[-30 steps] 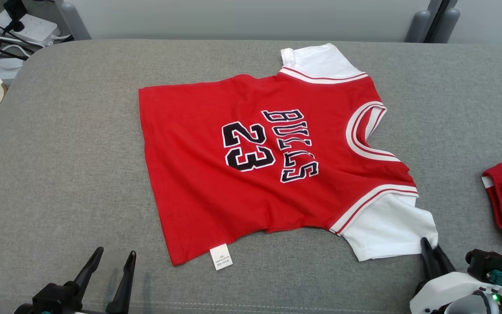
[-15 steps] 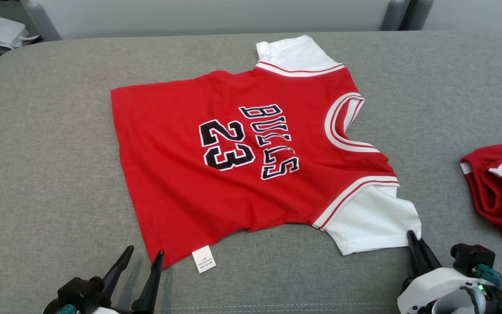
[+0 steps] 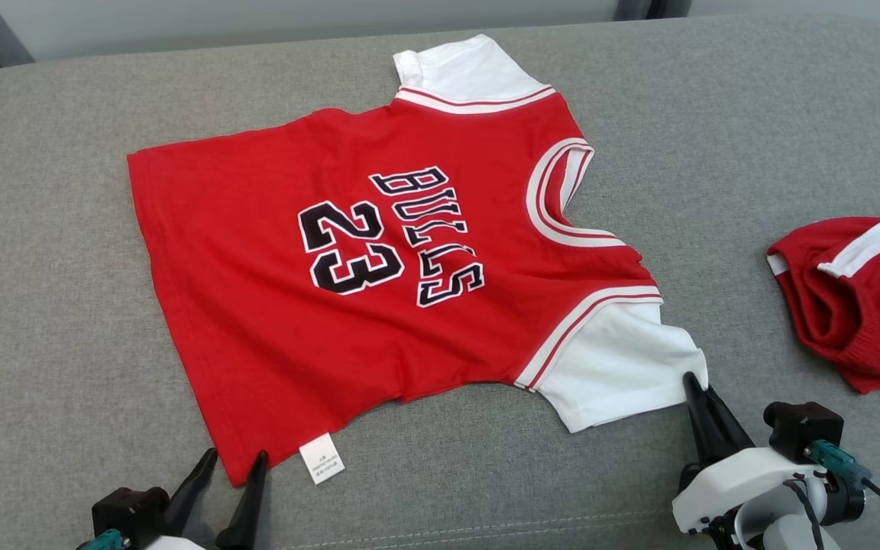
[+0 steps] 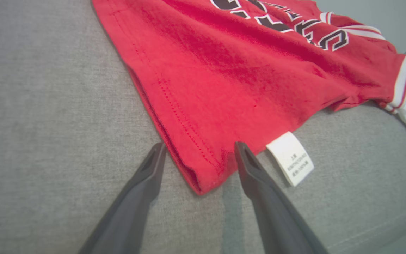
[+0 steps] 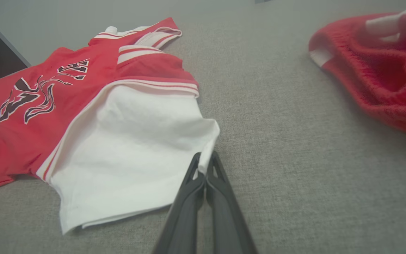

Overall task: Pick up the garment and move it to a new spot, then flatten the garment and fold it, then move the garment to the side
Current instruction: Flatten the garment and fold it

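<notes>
Garment [image 3: 379, 252]: red jersey flat on grey cushion [image 3: 43, 305], centre.
Right gripper [image 3: 690, 378]: clamped on near white sleeve [image 3: 616, 367] corner, to lift.
Left gripper [image 3: 235, 456]: apart, straddling near hem corner [image 4: 196, 176], poised to pinch.

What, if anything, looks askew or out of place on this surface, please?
The red Bulls jersey lies rotated, its near edge puckered. Its white care label pokes out by the hem corner. Another red garment sits crumpled at the right.
</notes>
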Tool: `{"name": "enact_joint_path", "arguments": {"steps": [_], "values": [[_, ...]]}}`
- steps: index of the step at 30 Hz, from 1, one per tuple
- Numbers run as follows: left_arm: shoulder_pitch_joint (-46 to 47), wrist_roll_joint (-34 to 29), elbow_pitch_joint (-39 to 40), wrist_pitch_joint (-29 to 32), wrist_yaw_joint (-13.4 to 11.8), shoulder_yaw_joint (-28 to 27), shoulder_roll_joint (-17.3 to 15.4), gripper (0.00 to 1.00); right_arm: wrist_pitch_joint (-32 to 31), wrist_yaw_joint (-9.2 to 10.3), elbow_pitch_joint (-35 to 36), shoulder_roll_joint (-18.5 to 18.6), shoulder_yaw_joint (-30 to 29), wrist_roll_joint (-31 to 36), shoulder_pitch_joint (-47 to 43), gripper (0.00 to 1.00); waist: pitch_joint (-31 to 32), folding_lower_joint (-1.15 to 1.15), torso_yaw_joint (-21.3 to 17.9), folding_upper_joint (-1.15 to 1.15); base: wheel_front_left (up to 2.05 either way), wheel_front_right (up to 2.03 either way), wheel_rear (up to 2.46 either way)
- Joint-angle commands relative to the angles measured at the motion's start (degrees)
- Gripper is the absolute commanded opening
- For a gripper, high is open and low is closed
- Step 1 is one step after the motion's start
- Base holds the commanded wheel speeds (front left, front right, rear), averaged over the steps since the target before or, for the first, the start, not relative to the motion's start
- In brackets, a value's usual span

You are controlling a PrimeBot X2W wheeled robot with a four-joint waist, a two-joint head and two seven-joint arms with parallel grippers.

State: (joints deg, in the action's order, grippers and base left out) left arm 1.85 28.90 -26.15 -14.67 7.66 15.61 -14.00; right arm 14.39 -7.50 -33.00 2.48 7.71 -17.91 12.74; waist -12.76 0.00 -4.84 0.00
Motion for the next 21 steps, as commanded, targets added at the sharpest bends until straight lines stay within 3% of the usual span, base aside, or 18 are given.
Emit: {"name": "enact_joint_path", "arguments": {"steps": [1,2,11,21], "values": [[2.0,1.4,0.4,-0.3,-0.2,-1.5,-1.1,0.45,0.6,0.01,1.8,0.4,1.3,-0.3,1.1,0.00,-0.3,0.00,-0.2,0.00,0.00,0.00,0.00],[2.1,1.8,0.3,-0.3,-0.2,-1.4,-1.2,0.00,0.6,0.01,2.0,0.4,1.3,-0.3,1.1,0.00,-0.3,0.00,-0.3,0.00,0.00,0.00,0.00],[1.9,2.0,0.7,-0.3,-0.2,0.7,-2.3,0.00,0.6,0.01,3.1,0.4,-0.3,-0.2,1.1,0.00,0.8,0.00,0.0,0.00,0.00,0.00,0.00],[-0.1,-0.7,-4.5,-0.3,-0.2,-5.3,-1.9,0.00,0.6,0.01,-1.4,0.4,3.7,-0.9,-1.0,0.00,6.2,0.00,0.1,0.00,0.00,0.00,0.00]]}}
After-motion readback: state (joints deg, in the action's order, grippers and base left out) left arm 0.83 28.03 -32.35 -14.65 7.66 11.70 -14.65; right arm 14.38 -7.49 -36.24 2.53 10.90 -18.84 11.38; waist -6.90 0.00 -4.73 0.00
